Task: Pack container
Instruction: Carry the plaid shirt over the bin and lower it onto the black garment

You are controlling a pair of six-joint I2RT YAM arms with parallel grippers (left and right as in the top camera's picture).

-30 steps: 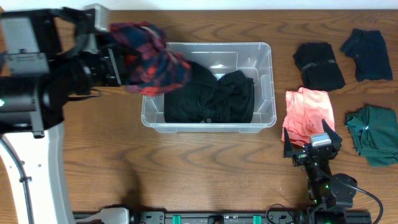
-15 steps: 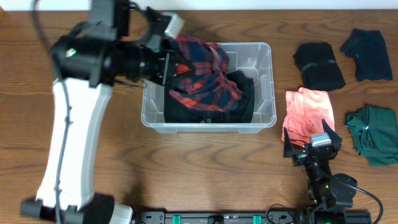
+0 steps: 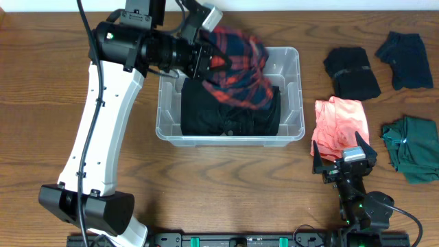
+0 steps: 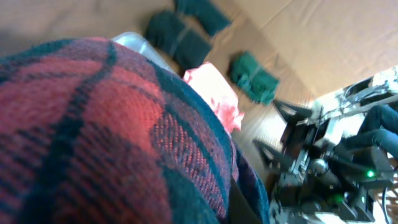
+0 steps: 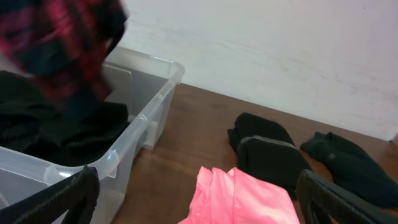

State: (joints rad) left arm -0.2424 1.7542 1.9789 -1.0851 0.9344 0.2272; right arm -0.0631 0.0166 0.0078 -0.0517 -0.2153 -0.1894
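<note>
**Worktop [image 3: 226,185], contents left to right. Packing part done.**

1. Left fingers [image 3: 199,62]: clenched on a red-and-navy plaid garment [image 3: 240,65], held above the back of the bin. The left wrist view is about half filled by this cloth. Status: in transit, not yet released.
2. The container [image 3: 296,103]: clear bin, standing left of centre on the worktop, open at the top.
   - A black garment [image 3: 230,113] lies bunched inside. Status: packed.
   - The plaid garment hangs over the rear part and above the black one.
3. Pink garment [image 3: 339,123]: loosely folded, on the worktop to the right of the bin. Status: unpacked.
4. Black folded garment [image 3: 351,72]: behind the pink one. Status: unpacked.
5. Right fingers [image 5: 65,198]: spread wide, grasping nothing, held in the air at the front edge, just in front of the pink garment.
6. Dark navy garment [image 3: 405,60]: far right, rear. Status: unpacked.
7. Green garment [image 3: 411,147]: far right, front. Status: unpacked.

Tally, as judged: one item in, one being lowered, four left on the worktop. That puts the job roughly a third done once the plaid is let go.
</note>
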